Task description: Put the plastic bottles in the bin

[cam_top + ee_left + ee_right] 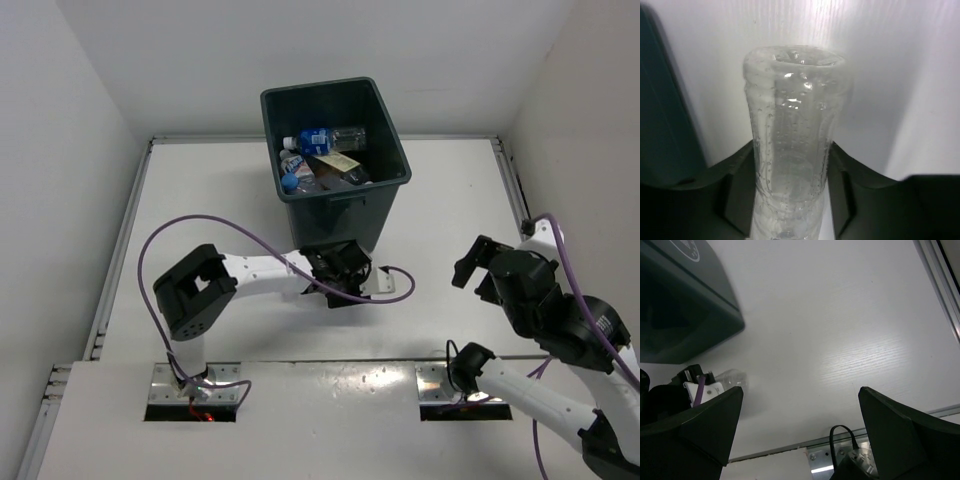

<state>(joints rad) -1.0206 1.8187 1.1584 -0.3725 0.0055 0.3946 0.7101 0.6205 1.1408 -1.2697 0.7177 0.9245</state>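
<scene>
roughly three bottles in bin, one bottle in left claw

White table between white walls, metal rail at right edge

bottle, near end out of view

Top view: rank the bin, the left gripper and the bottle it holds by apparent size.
1. bin, by far the largest
2. left gripper
3. bottle, smallest as seen, though the gripper hides part of it
</scene>
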